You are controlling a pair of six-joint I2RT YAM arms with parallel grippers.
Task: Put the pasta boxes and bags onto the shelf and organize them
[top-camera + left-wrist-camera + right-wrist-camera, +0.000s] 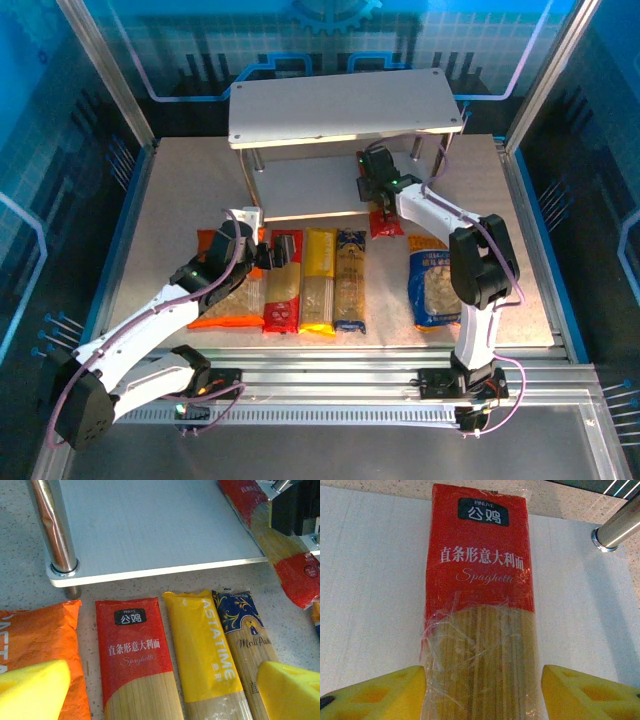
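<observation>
I am on the placing step: the red spaghetti pack lies on the lower board of the shelf, near end overhanging, my right end effector released around it, so next I should withdraw and push it deeper

Bright, even overhead light; sharp focus, soft shadows.

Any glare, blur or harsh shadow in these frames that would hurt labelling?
Top external: bright strip along the shelf front edge, lower tier shadowed. Left wrist: glare on the metal leg, yellow fingertips soft, print sharp. Right wrist: film glints on the red pack, text crisp.
</observation>
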